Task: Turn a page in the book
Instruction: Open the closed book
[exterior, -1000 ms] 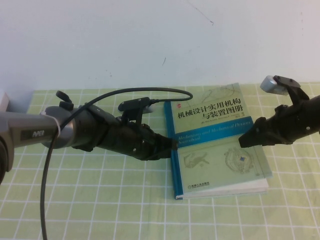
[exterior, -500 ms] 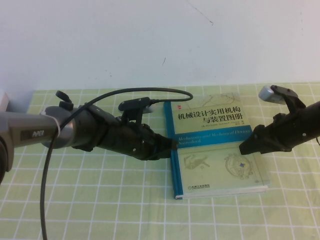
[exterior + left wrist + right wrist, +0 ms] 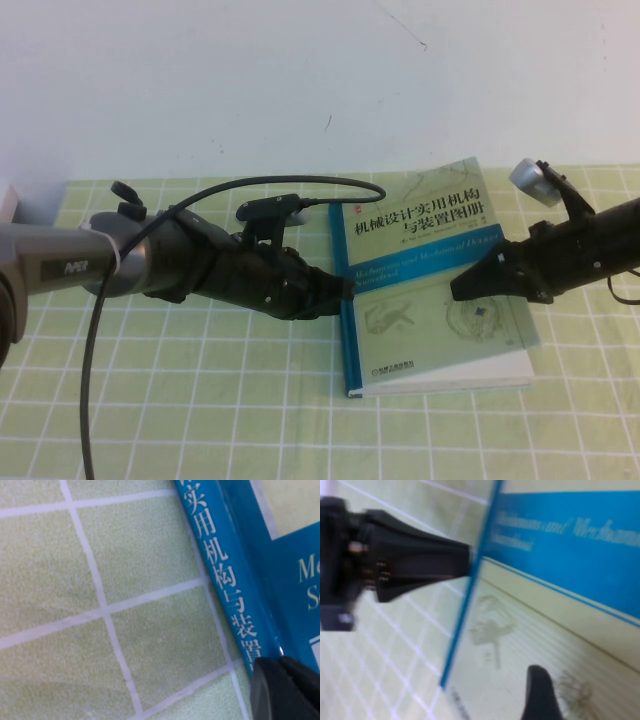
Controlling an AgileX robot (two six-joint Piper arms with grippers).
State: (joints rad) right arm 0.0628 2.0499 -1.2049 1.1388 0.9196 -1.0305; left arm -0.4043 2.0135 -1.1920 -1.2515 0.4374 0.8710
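The book (image 3: 420,240) lies partly open on the green checked cloth, pale yellow-green cover up, teal spine to the left. Its front cover is raised at the right, baring some white page beneath at the front (image 3: 440,378). My left gripper (image 3: 345,288) is shut, its tip touching the spine; the left wrist view shows it (image 3: 282,680) against the teal spine (image 3: 235,580). My right gripper (image 3: 458,290) is open, its tip over the middle of the cover. The right wrist view shows its dark tip (image 3: 540,695) above the cover (image 3: 570,545) and the left gripper (image 3: 462,560) at the spine.
The green cloth with white grid lines (image 3: 200,400) covers the table. A black cable (image 3: 95,350) loops from the left arm down to the front edge. A white wall stands behind. A pale object (image 3: 8,205) sits at the far left.
My right gripper has moved left, from the book's right edge to over the middle of the cover. The left arm and the book have not moved.
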